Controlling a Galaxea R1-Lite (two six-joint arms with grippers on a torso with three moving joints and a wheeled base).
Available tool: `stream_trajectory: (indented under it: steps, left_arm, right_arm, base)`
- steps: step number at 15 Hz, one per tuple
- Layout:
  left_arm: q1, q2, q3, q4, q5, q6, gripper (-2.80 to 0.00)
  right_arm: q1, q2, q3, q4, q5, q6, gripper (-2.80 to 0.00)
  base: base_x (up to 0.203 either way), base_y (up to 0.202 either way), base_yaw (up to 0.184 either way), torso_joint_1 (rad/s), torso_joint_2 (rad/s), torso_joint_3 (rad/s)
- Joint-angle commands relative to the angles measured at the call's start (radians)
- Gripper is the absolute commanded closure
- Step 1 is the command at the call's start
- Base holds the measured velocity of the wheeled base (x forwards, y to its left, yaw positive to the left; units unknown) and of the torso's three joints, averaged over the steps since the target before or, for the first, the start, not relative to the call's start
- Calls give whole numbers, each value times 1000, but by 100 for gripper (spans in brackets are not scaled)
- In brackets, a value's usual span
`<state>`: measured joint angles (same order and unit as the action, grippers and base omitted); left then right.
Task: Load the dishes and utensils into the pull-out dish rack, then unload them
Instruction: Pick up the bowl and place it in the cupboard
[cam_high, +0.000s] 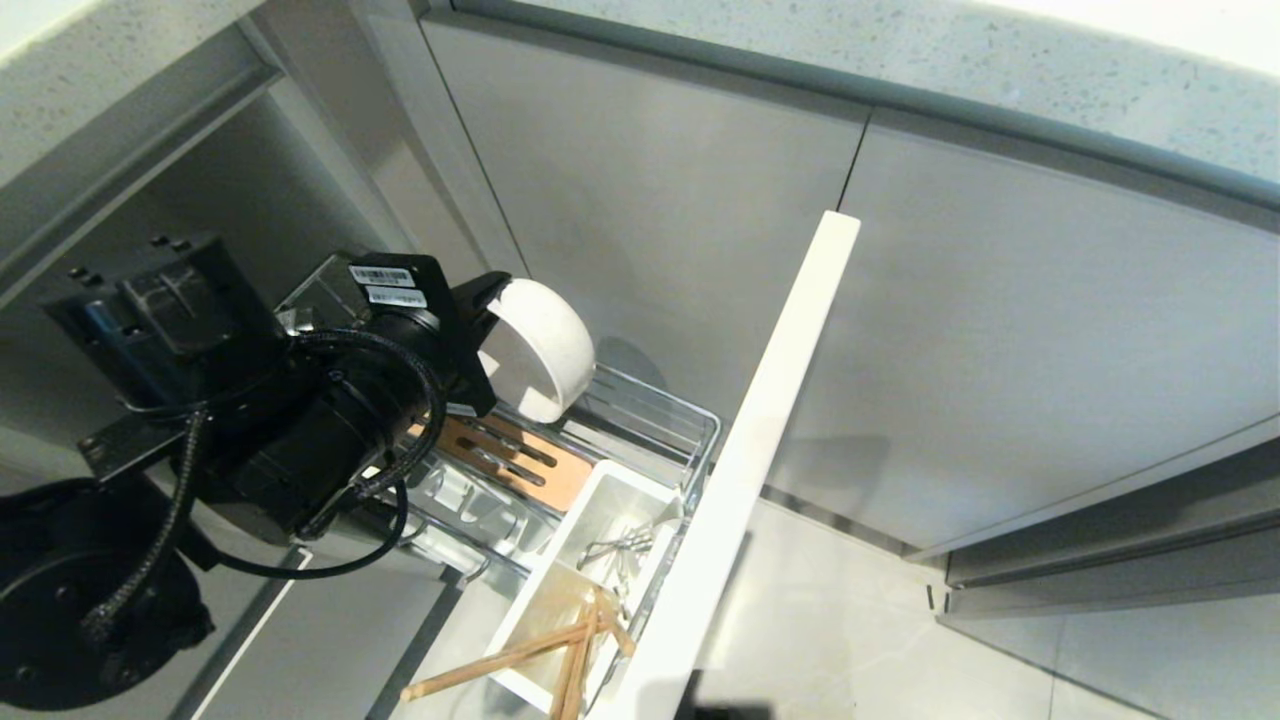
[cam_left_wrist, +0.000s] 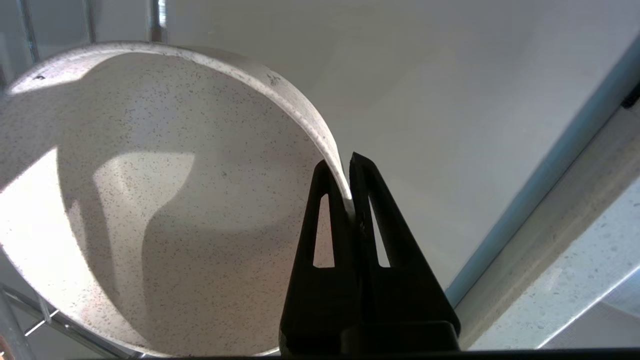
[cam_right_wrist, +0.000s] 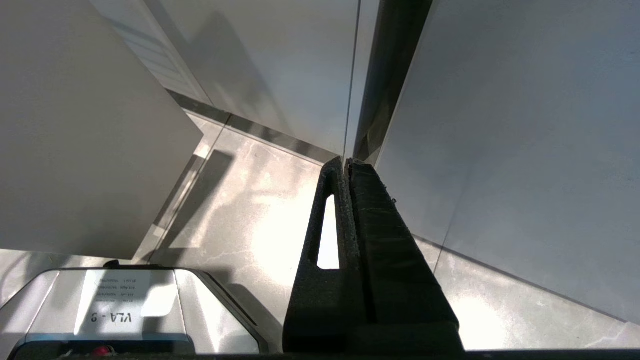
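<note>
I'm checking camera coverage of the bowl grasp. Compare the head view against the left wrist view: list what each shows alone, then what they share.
Head view only: most of the pull-out dish rack with its orange-brown wooden board, the white utensil tub holding the chopsticks and a metal utensil, and the pale front panel.

Left wrist view only: the left gripper fingers pinching the bowl's rim, one inside and one outside, and the speckled inside of the bowl.

Both: the white bowl held tilted above the rack by the left gripper, and some of the rack's wires.
</note>
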<state>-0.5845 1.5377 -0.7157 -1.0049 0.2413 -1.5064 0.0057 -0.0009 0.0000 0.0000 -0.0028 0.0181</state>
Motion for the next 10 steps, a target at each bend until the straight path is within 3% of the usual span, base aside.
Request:
stream_trajectory:
  steps: [1, 10]
  left_arm:
    - [0, 10, 4, -1, 1, -20, 0]
    - [2, 41, 4, 38, -11, -61, 0]
  right_arm:
    - [0, 1, 2, 0, 0, 0, 0]
    - [0, 1, 2, 0, 0, 0, 0]
  base:
    - [0, 0, 0, 0, 0, 0]
    - [0, 0, 0, 0, 0, 0]
